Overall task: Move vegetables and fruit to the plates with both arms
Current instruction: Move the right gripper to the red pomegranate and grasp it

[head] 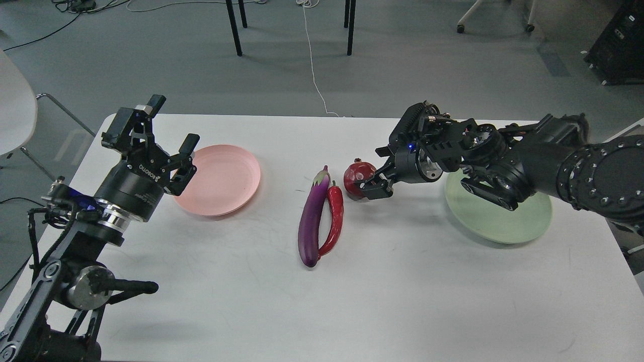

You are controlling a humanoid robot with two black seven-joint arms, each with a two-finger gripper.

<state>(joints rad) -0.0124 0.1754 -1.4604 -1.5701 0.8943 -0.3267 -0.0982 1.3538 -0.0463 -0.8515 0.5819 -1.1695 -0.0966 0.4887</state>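
The purple eggplant (312, 221) and red chili pepper (335, 218) lie side by side at the table's middle. The dark red pomegranate (353, 175) sits just behind them on the table. My right gripper (371, 173) is open, with its fingers on either side of the pomegranate's right part. My right arm crosses over the mint green plate (503, 223) and hides the peach. My left gripper (173, 123) is open and empty, raised just left of the bare pink plate (221, 178).
The white table (402, 301) ends close behind the plates. A white chair (12, 110) stands at the far left. Black chair legs (234, 27) and a white cable (314, 75) are on the floor behind. A black case (619, 45) is at the top right.
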